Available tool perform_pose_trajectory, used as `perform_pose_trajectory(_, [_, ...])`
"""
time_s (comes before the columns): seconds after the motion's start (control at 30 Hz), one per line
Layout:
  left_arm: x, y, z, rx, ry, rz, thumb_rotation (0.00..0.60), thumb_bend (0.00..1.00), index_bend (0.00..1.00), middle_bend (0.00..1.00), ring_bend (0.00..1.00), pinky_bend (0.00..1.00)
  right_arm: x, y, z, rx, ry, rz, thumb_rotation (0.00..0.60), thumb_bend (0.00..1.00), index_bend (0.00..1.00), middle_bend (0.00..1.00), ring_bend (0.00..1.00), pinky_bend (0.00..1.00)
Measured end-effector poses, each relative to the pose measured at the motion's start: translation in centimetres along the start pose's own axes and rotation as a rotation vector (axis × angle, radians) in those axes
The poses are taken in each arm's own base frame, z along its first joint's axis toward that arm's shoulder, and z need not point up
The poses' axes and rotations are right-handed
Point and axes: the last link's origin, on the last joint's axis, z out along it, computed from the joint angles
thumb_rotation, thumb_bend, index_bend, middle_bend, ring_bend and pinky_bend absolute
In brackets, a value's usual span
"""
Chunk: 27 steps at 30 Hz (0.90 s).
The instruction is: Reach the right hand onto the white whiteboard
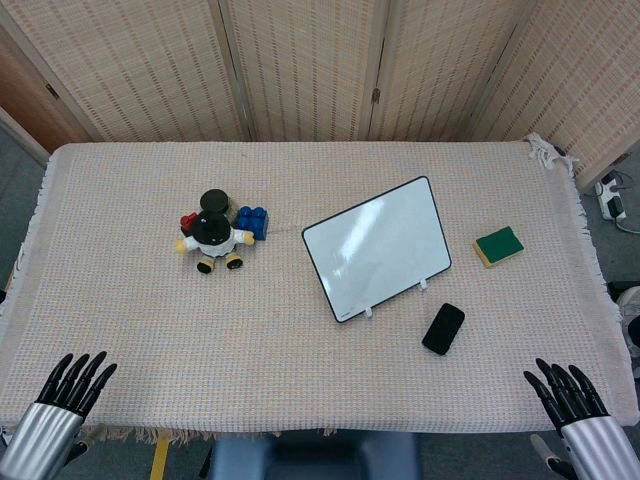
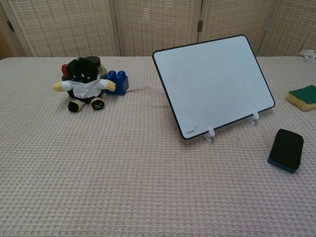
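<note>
A cream woven cloth [image 1: 300,330] covers the table, backed by folding wicker screens [image 1: 300,60]. On it stand one black-framed white whiteboard [image 1: 377,247], propped on small white feet right of centre, one black plush doll [image 1: 212,235], blue [image 1: 252,221] and red [image 1: 188,220] toy blocks, one green-topped sponge [image 1: 498,246] and one black eraser [image 1: 443,328]. Small print at the board's lower corner is unreadable. The left hand [image 1: 72,383] and right hand [image 1: 566,391] hang above the near edge, fingers spread, holding nothing.
</note>
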Motion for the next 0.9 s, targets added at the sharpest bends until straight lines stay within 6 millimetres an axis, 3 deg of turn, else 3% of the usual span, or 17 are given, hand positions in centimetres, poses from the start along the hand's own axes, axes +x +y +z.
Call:
perform_pose_trajectory(0.27, [-0.2,0.1,0.4,-0.003,-0.011,-0.004,0.600,0.21,0.00,0.00,0.00,0.00,-0.3,0.3,0.7,-0.013,-0.041,-0.011,0.600,0.32,0.00,0.00,0.00,0.00])
perform_pose_trajectory(0.47, [-0.3,-0.2,1.3,0.004,-0.016,-0.025,0.600,0.21,0.00,0.00,0.00,0.00,-0.9,1.0,3.4,0.033,-0.093,-0.067,0.600,0.32,0.00,0.00,0.00,0.00])
perform_pose_trajectory(0.6, [-0.5,-0.8,2.1,0.028,-0.029,-0.040,0.600,0.21,0.00,0.00,0.00,0.00,-1.0,1.5,6.6,0.095,-0.133,-0.179,0.600,0.32,0.07,0.00,0.00,0.00])
perform_pose_trajectory(0.73, [-0.8,-1.7,3.0,0.066,-0.040,-0.056,0.600,0.21,0.00,0.00,0.00,0.00,-1.0,1.4,10.4,0.176,-0.167,-0.256,0.600,0.32,0.25,0.00,0.00,0.00])
perform_pose_trajectory(0.9, [-1.9,-2.3,4.7,0.102,-0.083,-0.042,0.600,0.21,0.00,0.00,0.00,0.00,-1.7,1.1,15.5,0.259,-0.194,-0.378,0.600,0.32,0.29,0.00,0.00,0.00])
